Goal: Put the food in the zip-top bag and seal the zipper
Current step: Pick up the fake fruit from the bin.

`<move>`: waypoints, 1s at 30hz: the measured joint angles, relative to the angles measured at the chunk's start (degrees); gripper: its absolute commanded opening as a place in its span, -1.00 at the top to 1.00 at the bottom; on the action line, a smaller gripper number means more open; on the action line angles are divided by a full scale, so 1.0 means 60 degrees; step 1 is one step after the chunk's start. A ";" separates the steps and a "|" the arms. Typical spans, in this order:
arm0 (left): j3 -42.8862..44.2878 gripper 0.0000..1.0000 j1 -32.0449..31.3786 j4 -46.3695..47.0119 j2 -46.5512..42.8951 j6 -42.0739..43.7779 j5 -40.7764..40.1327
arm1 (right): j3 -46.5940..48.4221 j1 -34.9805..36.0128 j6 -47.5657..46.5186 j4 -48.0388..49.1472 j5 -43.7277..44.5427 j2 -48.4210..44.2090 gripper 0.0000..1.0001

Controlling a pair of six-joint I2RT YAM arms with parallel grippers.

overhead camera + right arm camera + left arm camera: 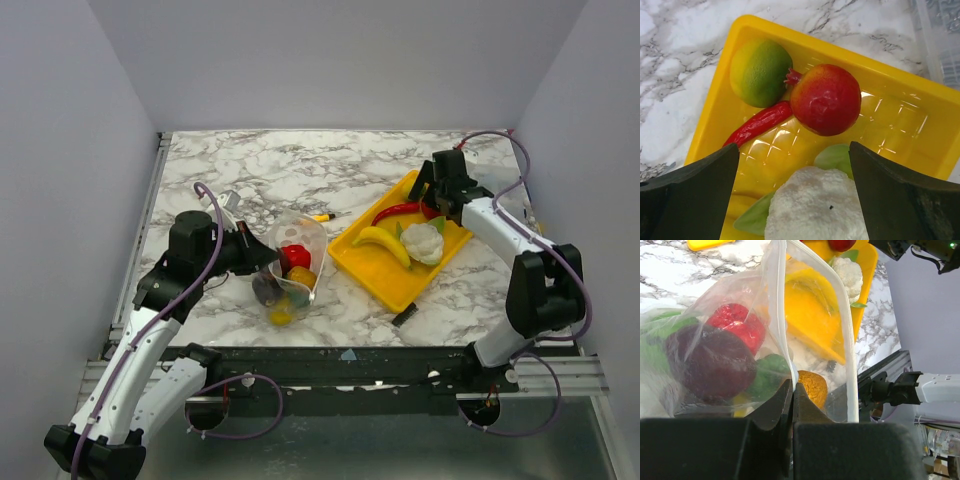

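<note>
Near edge: both arm bases, with the left arm reaching in from the near left

- Left claw (262,262) is closed and pinches the near-left edge of the zip-top bag (300,238). In the left wrist view the fingers (770,412) meet with clear film caught between them
- The bag lies on the marble desk (300,165) left of centre, with its mouth gaping toward the tray
- The zipper (852,355) shows as a pale strip around the mouth, its two sides apart and unsealed
- In the bag: dark purple piece (710,362), red piece (740,325), green piece (767,375), orange-yellow piece (812,385)
- A small black piece (404,316) sits on the desk just off the near corner of the yellow tray (375,275)

Mid desk: the tray sits right of the bag, set diagonally

- The banana (382,243) and cauliflower (423,241) lie side by side in the tray
- A small yellow stick (322,216) lies on the desk just beyond the bag

Far end of tray:

- Red chilli (759,122), red round fruit (825,98) and yellow-green fruit (760,72) are bunched close, the fruit in the far corner
- Right claw (432,205) hangs over this end with its jaws spread wide, gripping nothing
- In the right wrist view the red round fruit and cauliflower show below, between the fingers (695,200)
</note>
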 measured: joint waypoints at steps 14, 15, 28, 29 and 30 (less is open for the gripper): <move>0.0000 1.00 0.0000 -0.0007 0.0066 0.0168 0.0004 | -0.0036 -0.0532 0.0262 0.1089 -0.0907 0.0984 -0.90; 0.0000 1.00 0.0000 -0.0007 0.0073 0.0168 0.0004 | -0.0036 -0.0550 0.0273 0.1122 -0.0900 0.1071 -0.90; 0.0000 1.00 0.0000 -0.0018 0.0138 0.0313 0.0004 | 0.0117 -0.0572 0.0102 0.1151 -0.0055 0.1785 -0.83; 0.0000 1.00 0.0000 -0.0018 0.0168 0.0313 0.0004 | 0.0117 -0.0572 0.0076 0.1151 -0.0007 0.1832 -0.81; 0.0000 1.00 0.0000 -0.0018 0.0175 0.0313 0.0004 | 0.0117 -0.0572 0.0040 0.1158 0.0044 0.1880 -0.79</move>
